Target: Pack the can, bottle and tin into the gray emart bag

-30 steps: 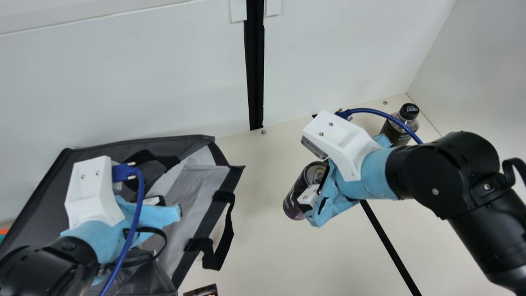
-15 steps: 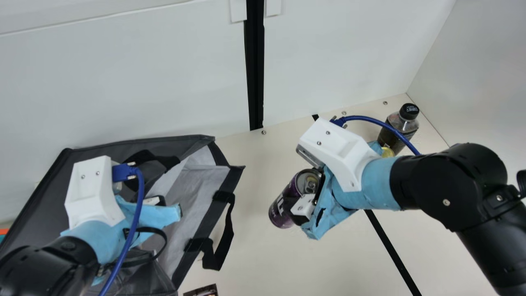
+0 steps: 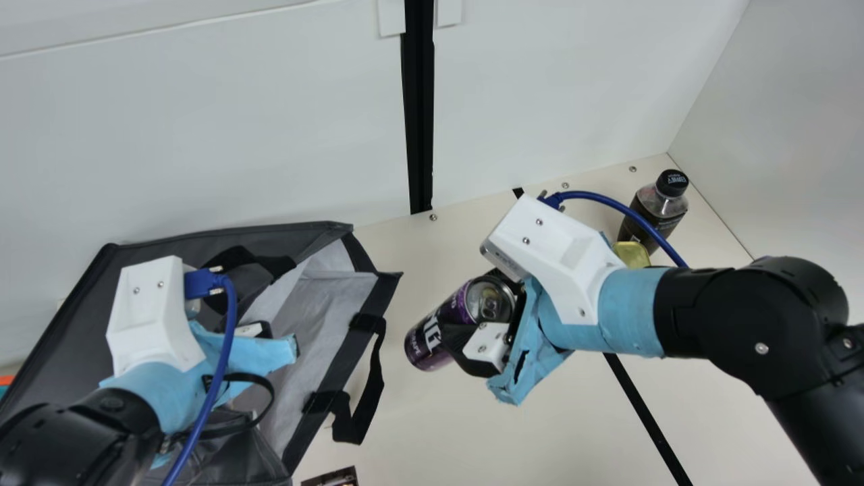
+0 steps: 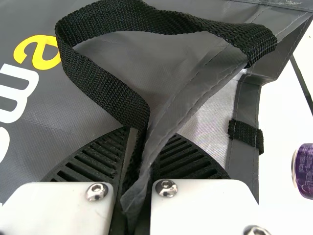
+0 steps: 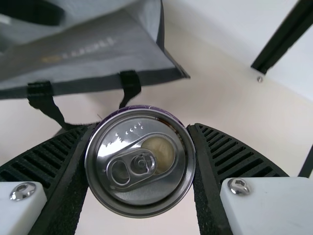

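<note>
"What colour is the can point(image 3: 420, 345)?"
"Purple, its top point(image 3: 491, 301) silver; the bag point(image 3: 67, 324) is gray with yellow and white letters point(image 4: 20, 51)."
"And the tin point(image 3: 632, 254)?"
"Gold; the bottle's point(image 3: 658, 204) cap point(image 3: 673, 181) is black."

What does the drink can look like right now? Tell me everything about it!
The can is round and purple and black, with big white letters on its side. Its shiny silver top looks like metal and has a pull tab. It leans over, with its top toward the right arm. The right gripper squeezes it from both sides with black ribbed fingers. It is beside the open side of the gray bag, not inside.
</note>
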